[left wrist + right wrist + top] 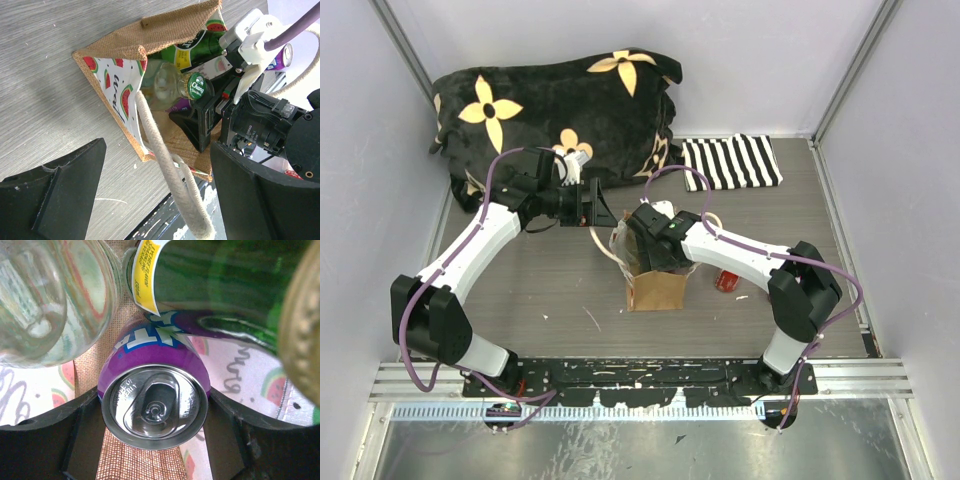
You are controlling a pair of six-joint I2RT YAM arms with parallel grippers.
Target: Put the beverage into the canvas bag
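Purple soda can [150,352] sits pinched between the right gripper's [154,415] black fingers [82,440], down inside the tan canvas bag [658,290] standing mid-table. Packed beside it are a clear glass bottle [160,87] with a green cap and a green bottle [195,47]. A red can [728,281] rests just right of the bag. The left gripper [157,152] hovers spread wide near the bag's mouth, a cream rope handle [170,180] running between its fingers. Farther back lie a black flowered cushion [560,105] and a striped cloth [730,162].
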